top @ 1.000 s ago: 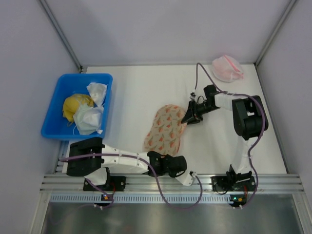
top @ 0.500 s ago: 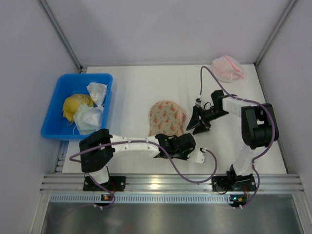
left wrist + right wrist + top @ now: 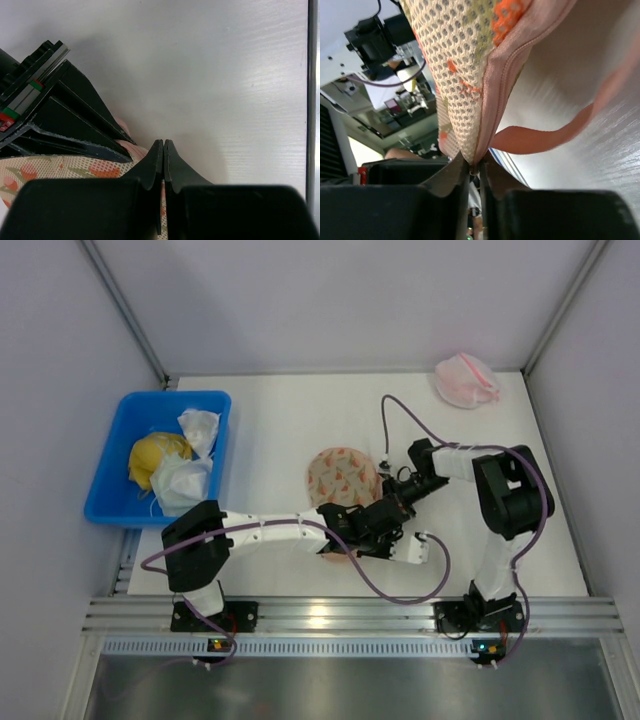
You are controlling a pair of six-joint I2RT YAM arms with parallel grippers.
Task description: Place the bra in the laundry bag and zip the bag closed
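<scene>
The laundry bag [image 3: 340, 472], peach mesh with red-orange marks, lies mid-table with its near end under my left arm. My right gripper [image 3: 390, 505] reaches down-left to the bag's right edge. In the right wrist view the right gripper [image 3: 474, 167] is shut on the zipper end of the laundry bag [image 3: 465, 65], with a metal pull showing between the fingers and a peach strap hanging beside it. My left gripper [image 3: 378, 525] is beside it. In the left wrist view the left gripper [image 3: 163, 142] is shut over the laundry bag [image 3: 60, 167]. Whether it pinches mesh does not show. The bra is hidden.
A blue bin [image 3: 120, 440] at the left holds a yellow cloth lump [image 3: 155, 458] and white cloth bundles [image 3: 185, 480]. A pink-and-white mesh bundle [image 3: 465, 380] lies at the back right corner. Grey walls stand on both sides, and the metal rail [image 3: 312, 100] runs along the near edge.
My right gripper drew back to the right, then returned and shut on the bag's zipper end. My left arm swung right and forward over the bag's near end, and the bag looks shorter.
</scene>
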